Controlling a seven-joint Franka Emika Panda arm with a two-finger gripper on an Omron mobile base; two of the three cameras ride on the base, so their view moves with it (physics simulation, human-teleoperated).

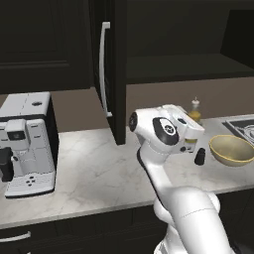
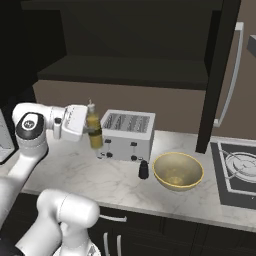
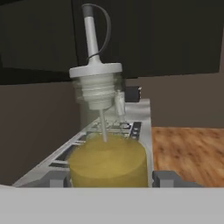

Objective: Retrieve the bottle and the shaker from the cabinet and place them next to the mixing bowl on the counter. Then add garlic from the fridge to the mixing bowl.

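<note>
Gripping the amber-yellow bottle (image 2: 94, 131) between its jaws, the gripper (image 2: 90, 132) holds it upright above the marble counter (image 2: 90, 175), just in front of the toaster (image 2: 127, 134). The black shaker (image 2: 143, 169) stands on the counter beside the tan-rimmed mixing bowl (image 2: 178, 170), under the open cabinet (image 2: 125, 75)

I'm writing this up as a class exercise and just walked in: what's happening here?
The robot's hand is closed on the amber bottle, holding it upright above the marble counter in front of the toaster. The black shaker already stands on the counter beside the mixing bowl. The wall cabinet's door hangs open. The bowl looks empty.
</note>
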